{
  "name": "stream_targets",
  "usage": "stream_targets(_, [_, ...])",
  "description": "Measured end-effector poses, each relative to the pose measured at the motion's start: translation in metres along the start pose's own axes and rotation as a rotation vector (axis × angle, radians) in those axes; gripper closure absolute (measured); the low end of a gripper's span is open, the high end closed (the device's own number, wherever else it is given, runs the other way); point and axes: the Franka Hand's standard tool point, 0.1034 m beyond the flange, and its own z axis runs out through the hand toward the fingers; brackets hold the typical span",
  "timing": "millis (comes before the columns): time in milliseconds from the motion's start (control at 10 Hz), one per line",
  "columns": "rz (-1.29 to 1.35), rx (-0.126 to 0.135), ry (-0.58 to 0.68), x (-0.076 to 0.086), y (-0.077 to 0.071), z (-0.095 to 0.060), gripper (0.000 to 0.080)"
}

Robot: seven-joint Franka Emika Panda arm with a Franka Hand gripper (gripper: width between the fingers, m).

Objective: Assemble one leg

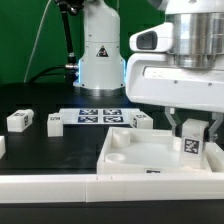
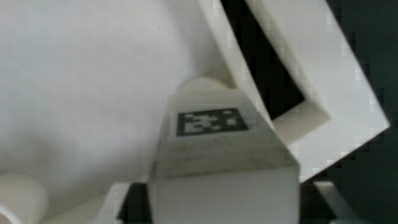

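The gripper (image 1: 192, 128) hangs over the near corner of the surface (image 1: 40, 145) on the exterior view's right, its fingers opening around the leg (image 1: 190, 145), a small white block whose black-and-white tag faces the exterior camera. The leg is upright between the two fingers, with its lower end close above or touching the large white square piece (image 1: 135, 152) (which of the two cannot be told from here). That large piece lies flat along the near edge of the surface and has a round socket (image 1: 119, 159) sunk into its corner toward the exterior view's left.

In the wrist view the leg (image 2: 217, 150) fills the middle of the picture, tag toward the camera, with the pale top of the large white square piece (image 2: 80, 90) behind it and that piece's raised rim running beside it; the dark surface (image 2: 294, 60) shows past the rim.

Elsewhere on the surface, the marker board (image 1: 98, 115) lies flat near the far edge, just in front of the arm's white base (image 1: 100, 55). Two more small white tagged blocks stand toward the exterior view's left, one (image 1: 19, 121) near the left edge and another (image 1: 54, 122) just beside the marker board. A further tagged block (image 1: 143, 120) sits between the marker board and the large white piece.
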Motion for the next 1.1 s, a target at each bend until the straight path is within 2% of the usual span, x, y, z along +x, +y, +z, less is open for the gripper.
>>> stream_targets(300, [0.092, -0.018, 0.010, 0.0045, 0.0063, -0.0006, 0.0488])
stream_targets(500, [0.092, -0.018, 0.010, 0.0043, 0.0063, 0.0005, 0.0228])
stream_targets(600, [0.092, -0.018, 0.010, 0.0042, 0.0064, 0.0006, 0.0228])
stream_targets(700, [0.092, -0.019, 0.010, 0.0042, 0.0064, 0.0008, 0.0166])
stream_targets(1100, [0.092, -0.019, 0.009, 0.0041, 0.0066, 0.0011, 0.0150])
